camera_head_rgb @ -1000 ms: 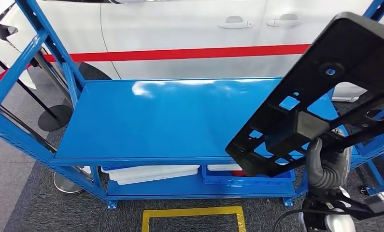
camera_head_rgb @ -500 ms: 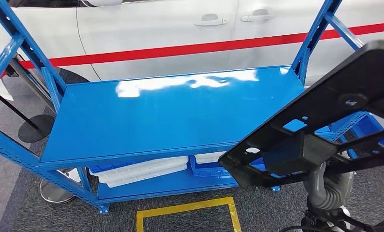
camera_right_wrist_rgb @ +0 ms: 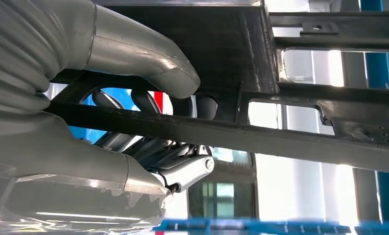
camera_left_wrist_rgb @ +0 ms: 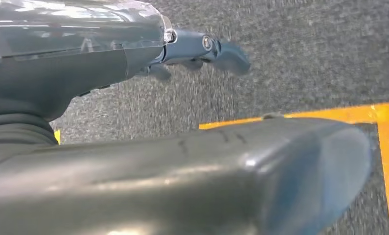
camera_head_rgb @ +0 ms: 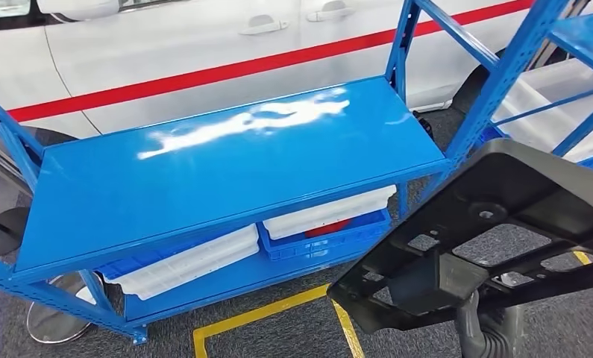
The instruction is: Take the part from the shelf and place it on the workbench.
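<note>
The part (camera_head_rgb: 502, 194) is a large flat black plastic frame with cut-outs, held tilted in the air at the lower right of the head view, away from the blue shelf (camera_head_rgb: 226, 164). My right hand (camera_head_rgb: 485, 328) grips it from underneath. In the right wrist view the thumb (camera_right_wrist_rgb: 148, 63) presses one side of a bar of the part (camera_right_wrist_rgb: 300, 137) and the fingers (camera_right_wrist_rgb: 153, 152) curl round the other side. My left hand (camera_left_wrist_rgb: 84, 63) hangs over grey carpet, fingers stretched out, holding nothing.
The shelf's top board is bare. Its lower level holds white trays (camera_head_rgb: 196, 261) and a blue bin (camera_head_rgb: 330, 235). A white car with a red stripe (camera_head_rgb: 166, 52) stands behind. A second blue rack (camera_head_rgb: 569, 74) is at the right. Yellow tape (camera_head_rgb: 263, 309) marks the carpet.
The whole picture has shifted left and tilted, so the camera has turned to the right. The part sits lower in the picture, still in my right hand's grip.
</note>
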Controlling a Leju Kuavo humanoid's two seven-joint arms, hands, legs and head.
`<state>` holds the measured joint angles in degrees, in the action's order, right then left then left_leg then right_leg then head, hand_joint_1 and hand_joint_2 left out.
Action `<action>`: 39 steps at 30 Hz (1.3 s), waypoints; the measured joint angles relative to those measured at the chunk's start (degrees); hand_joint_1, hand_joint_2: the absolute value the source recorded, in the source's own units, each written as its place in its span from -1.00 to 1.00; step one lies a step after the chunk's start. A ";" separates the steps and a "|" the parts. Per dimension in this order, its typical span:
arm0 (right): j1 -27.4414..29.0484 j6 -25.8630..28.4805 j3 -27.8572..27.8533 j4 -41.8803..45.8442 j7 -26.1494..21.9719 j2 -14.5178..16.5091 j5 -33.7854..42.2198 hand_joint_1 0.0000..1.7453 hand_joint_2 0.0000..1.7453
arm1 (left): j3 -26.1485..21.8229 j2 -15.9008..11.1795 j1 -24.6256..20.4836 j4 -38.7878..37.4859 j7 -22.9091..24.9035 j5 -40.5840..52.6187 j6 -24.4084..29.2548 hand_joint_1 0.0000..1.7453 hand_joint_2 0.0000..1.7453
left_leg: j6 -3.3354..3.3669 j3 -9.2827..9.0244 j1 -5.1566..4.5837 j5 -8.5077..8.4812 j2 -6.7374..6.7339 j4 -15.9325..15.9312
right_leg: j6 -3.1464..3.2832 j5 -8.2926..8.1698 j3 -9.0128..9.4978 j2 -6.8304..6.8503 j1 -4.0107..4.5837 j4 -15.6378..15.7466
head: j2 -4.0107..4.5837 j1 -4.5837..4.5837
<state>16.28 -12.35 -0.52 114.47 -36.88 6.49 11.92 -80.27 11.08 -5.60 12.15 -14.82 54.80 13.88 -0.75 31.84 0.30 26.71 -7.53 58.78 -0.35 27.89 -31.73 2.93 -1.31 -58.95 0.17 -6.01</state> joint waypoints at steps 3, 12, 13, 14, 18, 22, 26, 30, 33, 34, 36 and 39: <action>0.15 -0.03 0.40 0.09 -0.06 0.34 -0.01 1.00 1.00 | -0.11 -0.03 0.17 0.00 -0.03 -0.16 0.16 -1.00 -1.00 | -0.76 2.08 0.38 5.62 5.19 5.90 | 1.42 -1.56 -1.60 -2.01 -0.01 0.19 | 0.00 0.01; -3.65 0.90 7.36 -5.00 -0.60 0.51 -1.25 1.00 1.00 | -3.81 -0.63 -0.66 0.05 -1.04 -6.24 7.89 -1.00 -1.00 | 1.68 -6.34 -0.43 4.85 11.24 -1.40 | 1.37 -6.18 -6.12 -9.10 1.02 0.15 | 0.00 0.01; -4.57 0.79 8.60 -6.28 -0.63 0.51 -1.02 1.00 1.00 | -4.45 -0.66 -0.87 0.07 -1.11 -6.98 9.58 -1.00 -1.00 | 1.63 -6.55 -0.58 4.68 11.50 -2.18 | 1.01 -6.73 -6.28 -9.64 0.88 0.28 | 0.00 0.01; -5.49 0.63 9.85 -7.63 -0.66 0.49 -0.66 1.00 1.00 | -5.05 -0.53 -1.08 0.07 -1.17 -7.62 11.49 -1.00 -1.00 | 1.57 -6.37 -0.72 4.07 11.04 -2.26 | 0.57 -7.33 -6.37 -10.30 0.77 0.57 | 0.00 0.01; -9.34 -0.02 13.86 -13.07 -0.78 0.40 1.68 1.00 1.00 | -6.67 0.37 -1.73 0.07 -0.91 -8.64 18.37 -1.00 -1.00 | 2.68 -5.20 -0.26 1.28 7.89 -3.92 | -0.45 -3.45 -8.32 -6.35 0.89 -2.92 | 0.00 0.09; -11.94 0.24 16.53 -17.69 -0.99 0.39 3.22 1.00 1.00 | -7.61 1.00 -1.62 0.07 -0.45 -9.10 20.86 -1.00 -1.00 | 2.57 -2.58 -0.31 -0.38 4.34 -3.58 | -1.97 2.81 -10.74 -3.20 -0.07 -14.79 | 0.00 0.15; -12.91 0.97 18.15 -20.54 -1.73 0.36 4.80 1.00 1.00 | -8.26 1.14 -1.68 0.10 -0.98 -10.96 21.85 -1.00 -1.00 | 1.47 -0.26 -0.08 -0.98 1.40 -1.99 | -2.76 -0.36 -1.47 0.40 -0.78 -4.25 | 0.00 0.15; -13.92 1.20 19.65 -22.56 -2.31 0.35 6.16 1.00 1.00 | -8.49 1.01 -1.76 0.17 -1.26 -13.25 22.27 -1.00 -1.00 | -0.15 0.22 -0.02 -1.25 -0.72 -1.05 | -0.03 0.09 0.40 0.80 0.20 0.35 | 0.00 -0.12; -14.77 1.19 21.24 -23.83 -2.39 0.46 6.74 1.00 1.00 | -8.56 0.79 -1.70 0.19 -0.76 -14.34 22.99 -1.00 -1.00 | -1.08 1.64 0.52 2.59 3.35 2.63 | 1.79 -1.32 -0.83 -1.19 0.23 0.76 | 0.00 -0.12; -15.10 1.20 21.91 -24.22 -2.41 0.52 6.86 1.00 1.00 | -8.61 0.72 -1.60 0.20 -0.65 -14.58 23.26 -1.00 -1.00 | -1.13 2.68 0.57 5.21 5.35 5.87 | 2.15 -1.80 -1.44 -1.92 0.36 0.74 | 0.00 -0.12; -15.58 1.29 23.02 -25.06 -2.44 0.59 7.14 1.00 1.00 | -8.75 0.70 -1.42 0.20 -0.56 -14.97 23.67 -1.00 -1.00 | -0.95 4.44 0.52 9.12 6.96 12.42 | 2.60 -2.71 -2.64 -3.61 0.80 0.64 | 0.00 -0.11; -15.80 1.46 24.03 -26.42 -2.50 0.59 7.57 1.00 1.00 | -8.87 0.63 -1.44 0.20 -0.66 -15.19 23.91 -1.00 -1.00 | -0.01 1.28 0.27 7.02 7.61 9.77 | 2.61 -3.97 -4.24 -6.27 1.36 0.36 | 0.00 -0.11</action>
<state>0.48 -10.89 23.51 88.05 -39.38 7.08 19.49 -89.14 11.71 -7.04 12.35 -15.48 39.60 37.79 -0.76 33.13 0.56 33.73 0.09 68.55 2.26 23.92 -35.97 -3.34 0.05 -58.60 0.17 -6.13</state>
